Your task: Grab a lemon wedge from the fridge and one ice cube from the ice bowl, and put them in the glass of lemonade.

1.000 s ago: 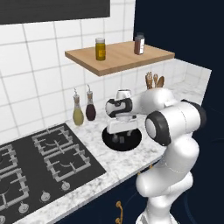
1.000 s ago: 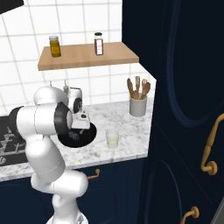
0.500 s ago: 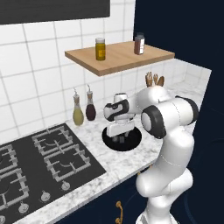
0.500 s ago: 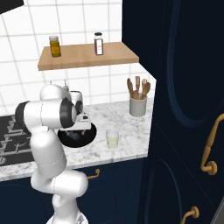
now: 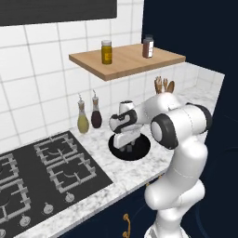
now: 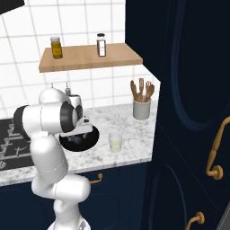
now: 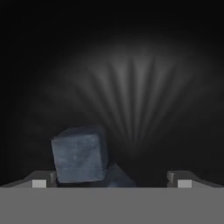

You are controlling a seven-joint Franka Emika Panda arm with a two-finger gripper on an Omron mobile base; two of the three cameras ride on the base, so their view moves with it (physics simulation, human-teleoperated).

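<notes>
Down over the wide, glossy black ice bowl (image 5: 139, 149) on the marble counter (image 5: 130, 169), the white arm folds at its elbow, hand (image 5: 124, 145) lowered inside, fingers apart beside a pale greyish-blue ice cube (image 7: 80, 154). Just right stands the clear, yellow-tinted glass of lemonade (image 6: 115, 142).

ice cube (image 7: 80, 154) in ice bowl (image 5: 141, 152), bowl on counter (image 6: 126, 123) right of stove (image 5: 42, 172), glass of lemonade (image 6: 115, 143) right of bowl, utensil cup (image 6: 141, 108) behind

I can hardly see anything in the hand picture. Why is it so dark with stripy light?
Hand view: the camera looks into the glossy black ice bowl, so it reads dark; pale streaks are glare. The ice cube looks grey. Both base views: bright and evenly lit.
</notes>
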